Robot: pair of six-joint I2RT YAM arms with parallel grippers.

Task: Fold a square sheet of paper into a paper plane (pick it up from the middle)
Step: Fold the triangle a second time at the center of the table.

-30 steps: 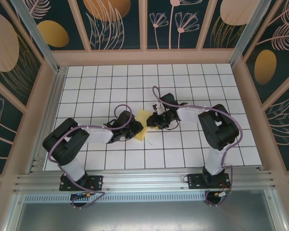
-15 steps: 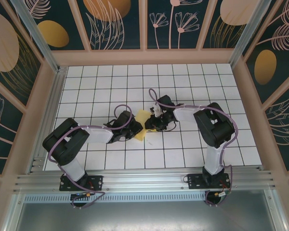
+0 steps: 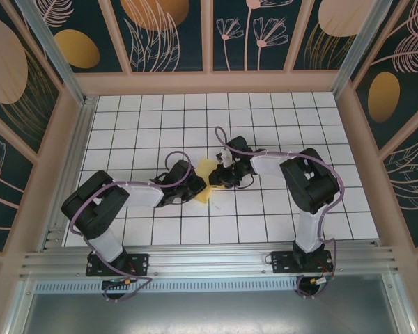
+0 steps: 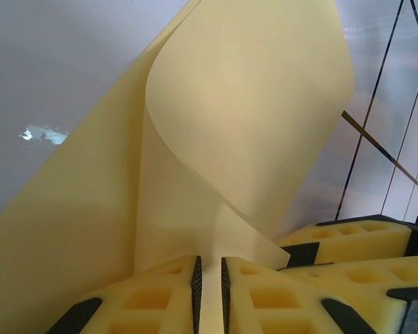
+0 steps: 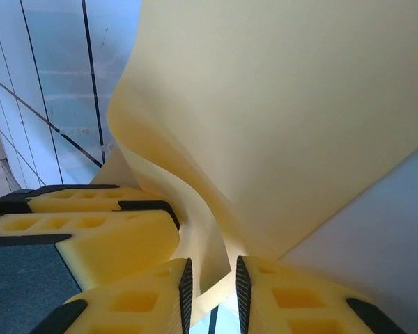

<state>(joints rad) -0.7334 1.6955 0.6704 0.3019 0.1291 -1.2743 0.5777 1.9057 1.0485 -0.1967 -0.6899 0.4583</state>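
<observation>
The square sheet of paper (image 3: 206, 170) is pale yellow and lies bent and partly lifted at the table's middle, between both grippers. My left gripper (image 3: 197, 186) reaches it from the left. In the left wrist view the sheet (image 4: 251, 118) curls upward, and a fold of it runs into the narrow gap of the left gripper (image 4: 209, 268), whose jaws stand a little apart. My right gripper (image 3: 217, 179) comes from the right. Its jaws (image 5: 211, 273) are wider apart, with a curled edge of the paper (image 5: 265, 125) between them. The two grippers are almost touching.
The white tiled table (image 3: 279, 125) is walled by wooden rails and patterned panels. The right gripper's yellow fingers (image 4: 348, 243) show at the left wrist view's lower right, and the left gripper's fingers (image 5: 90, 229) at the right wrist view's lower left.
The right gripper has shifted left, closer to the paper and the left gripper. Both pairs of jaws have narrowed. The left arm has hardly moved.
</observation>
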